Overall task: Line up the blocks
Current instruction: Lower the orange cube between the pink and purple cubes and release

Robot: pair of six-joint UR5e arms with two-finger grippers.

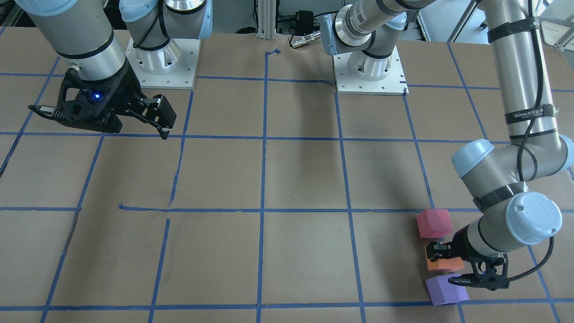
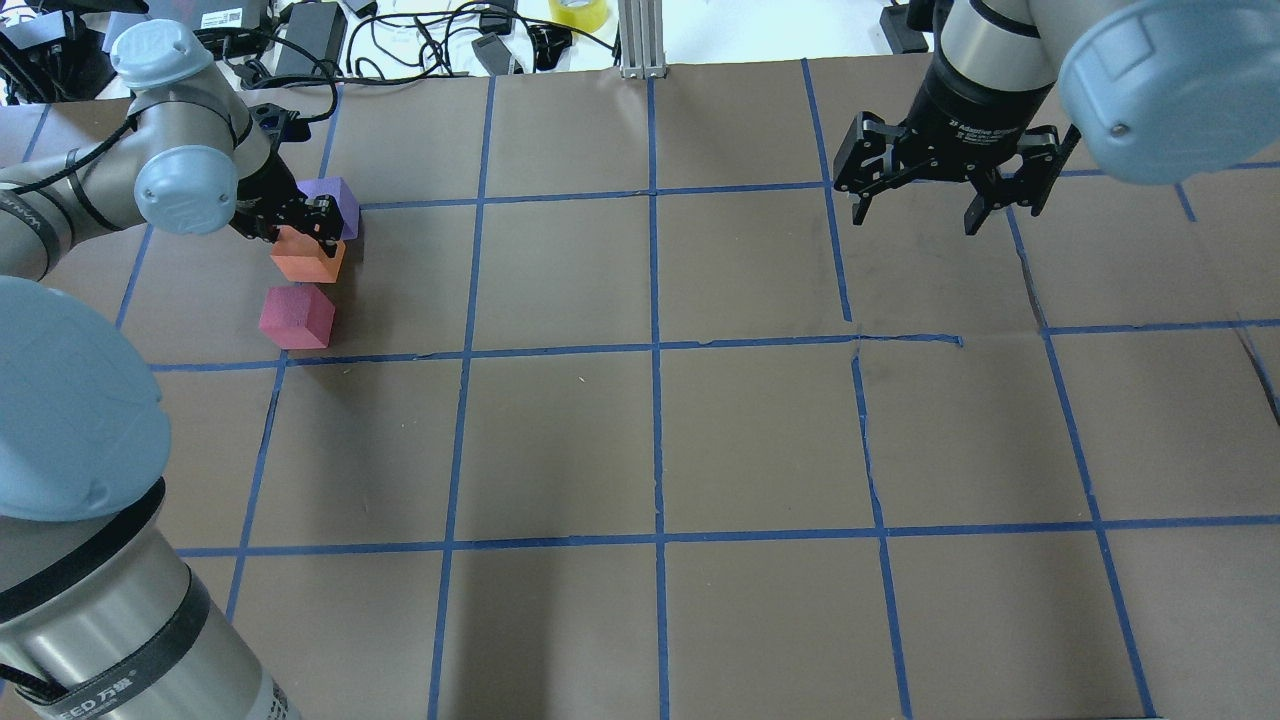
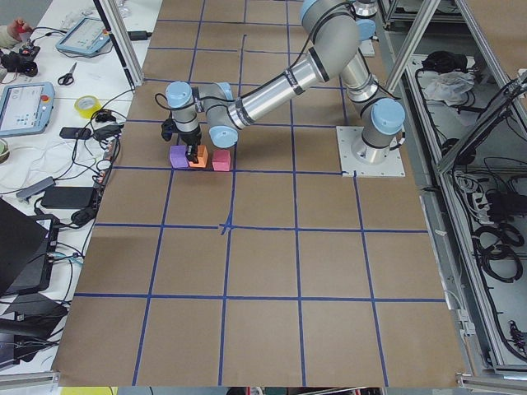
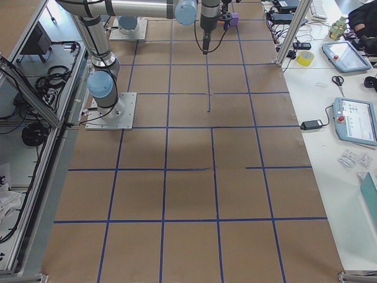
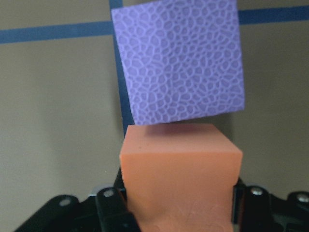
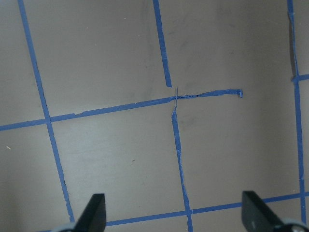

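Three foam blocks lie in a short row at the table's left side: purple (image 2: 336,199), orange (image 2: 306,263), pinkish-red (image 2: 297,316). My left gripper (image 2: 300,228) is low over the row and shut on the orange block (image 5: 178,159), with one finger on each side of it. The purple block (image 5: 178,63) sits just beyond the orange one, close to or touching it. In the front-facing view the order is pinkish-red (image 1: 433,223), orange (image 1: 444,265), purple (image 1: 445,290). My right gripper (image 2: 915,215) is open and empty, raised over the far right of the table.
Blue tape lines (image 2: 655,345) grid the brown table. Cables and electronics (image 2: 400,35) lie past the far edge. The two arm bases (image 1: 163,63) stand at the robot's side of the table. Only tape and table show under the right gripper (image 6: 174,215).
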